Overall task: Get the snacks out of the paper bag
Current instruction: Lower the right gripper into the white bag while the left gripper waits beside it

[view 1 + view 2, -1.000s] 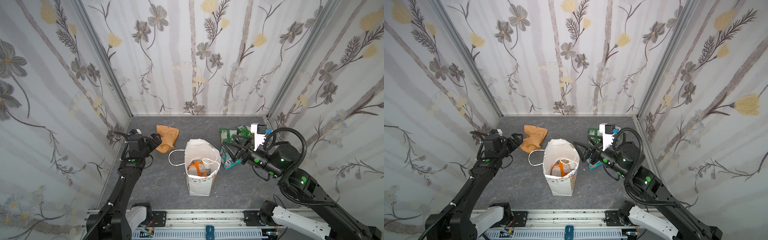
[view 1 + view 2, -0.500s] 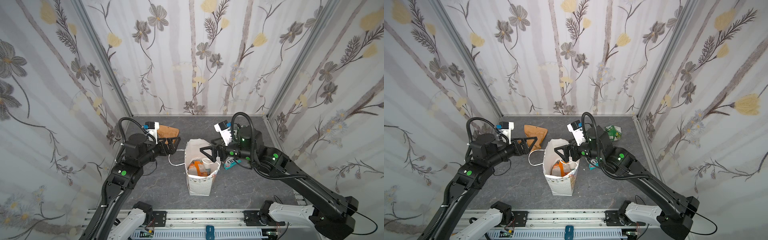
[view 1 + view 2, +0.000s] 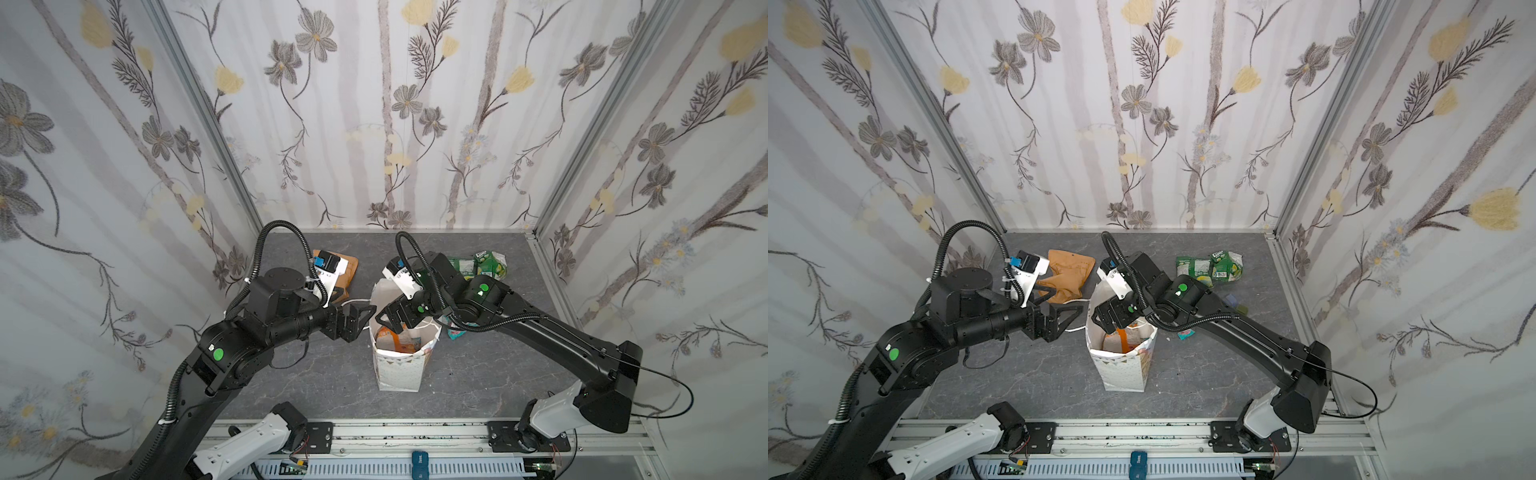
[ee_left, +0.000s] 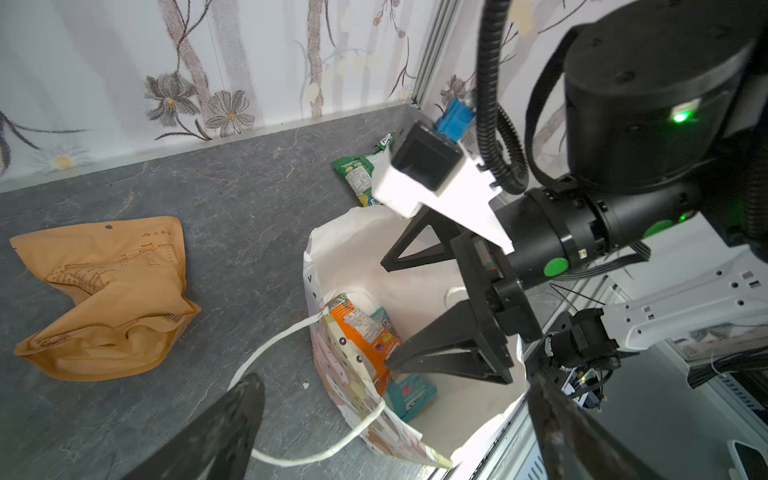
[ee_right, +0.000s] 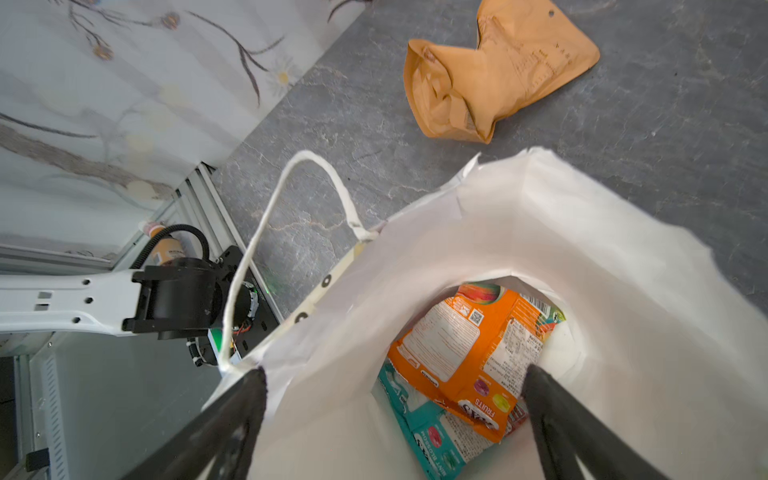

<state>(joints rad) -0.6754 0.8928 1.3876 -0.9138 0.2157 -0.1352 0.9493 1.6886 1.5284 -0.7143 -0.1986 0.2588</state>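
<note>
I've got the R gripper (image 3: 390, 323) spread wide, nothing in it, over the mouth of the paper bag (image 3: 400, 372), which stands upright mid-table. L gripper (image 3: 362, 322) is also wide and empty, just left of the bag's rim by the cord handle (image 4: 266, 353). Still inside the bag: orange-white pkt (image 5: 469, 357) lying on a teal pkt (image 5: 432, 436). On the table: tan pouch (image 3: 350, 266) far left, two green pkts (image 3: 484, 264) far right.
</note>
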